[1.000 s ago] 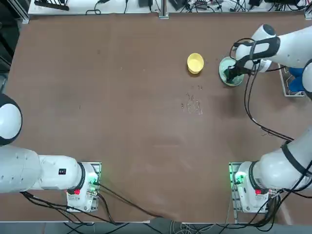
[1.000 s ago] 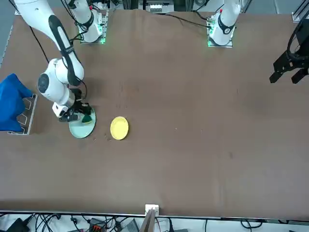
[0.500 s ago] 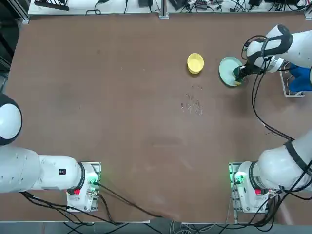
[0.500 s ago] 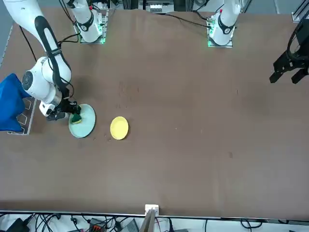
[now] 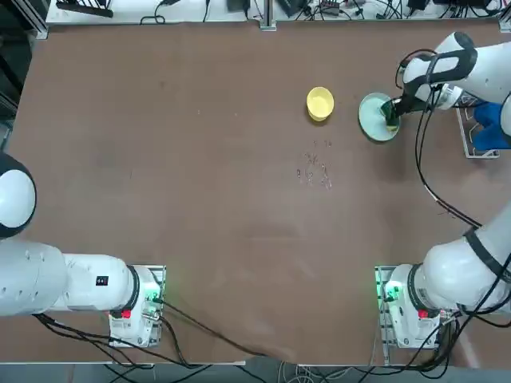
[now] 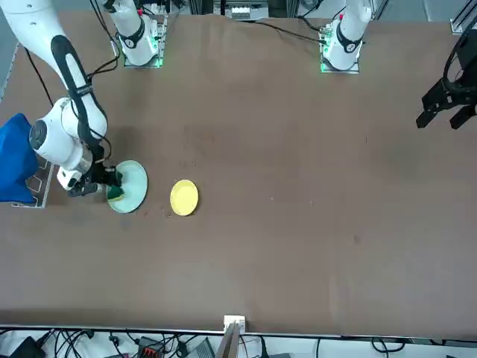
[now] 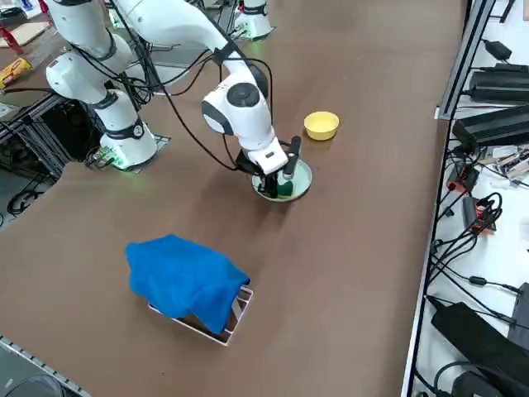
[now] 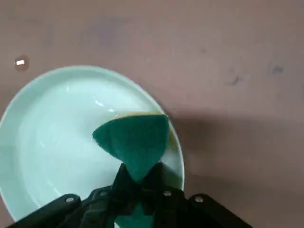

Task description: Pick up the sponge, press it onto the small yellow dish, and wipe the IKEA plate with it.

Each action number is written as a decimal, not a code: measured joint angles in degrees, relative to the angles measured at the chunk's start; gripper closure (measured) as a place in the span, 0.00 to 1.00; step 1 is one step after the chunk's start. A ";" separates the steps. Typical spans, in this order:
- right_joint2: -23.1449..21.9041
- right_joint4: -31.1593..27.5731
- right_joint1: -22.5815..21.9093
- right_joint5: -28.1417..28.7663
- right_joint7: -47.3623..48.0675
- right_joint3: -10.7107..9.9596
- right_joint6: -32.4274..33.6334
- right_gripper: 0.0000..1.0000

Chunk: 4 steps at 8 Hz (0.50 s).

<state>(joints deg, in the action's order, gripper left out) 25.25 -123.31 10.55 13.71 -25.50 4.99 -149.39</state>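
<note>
- Right claw (image 8: pixel 137 183) pinched tight on the sponge (image 8: pixel 134 142), down low over the IKEA plate (image 8: pixel 57 142).
- Sponge picked up already, so that first job looks done.
- Green side of the sponge facing up in the wrist view, a thin yellow line showing at its far edge.
- Sponge (image 5: pixel 390 114) sitting on the side of the IKEA plate (image 5: pixel 371 120) nearest the desk's right edge, partly over the rim.
- Looks like touching the plate there, though hard to be sure how hard the push is.
- Small yellow dish (image 5: pixel 319 103) just beside the plate, toward the middle of the desk (image 5: pixel 200 159), with nothing on it.
- No way to tell from here whether the press onto the yellow dish was done; no mark or wet spot to see on it.
- Probably in the wiping part now, the last job of the three.
- Plate looks clean and shiny in the wrist view, with no dirt to see.
- Most of the plate's middle and far side open and not covered by the sponge, so maybe more rubbing left across there.
- Blue cloth (image 7: pixel 186 277) lying on a small rack near the desk's right edge, apart from the plate.
- A few tiny specks (image 5: pixel 314 169) on the desk, nearer the robot than the dishes.
</note>
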 joint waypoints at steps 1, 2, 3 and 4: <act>1.01 1.62 -0.64 0.01 0.14 0.12 0.04 0.91; 1.83 2.90 -2.02 0.03 1.61 0.21 0.03 0.91; 2.37 3.79 -4.12 0.03 4.60 0.24 -0.06 0.91; 2.63 4.14 -6.34 0.04 7.84 0.25 -0.17 0.91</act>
<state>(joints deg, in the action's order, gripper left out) 27.88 -119.17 4.20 13.75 -17.65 5.24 -149.55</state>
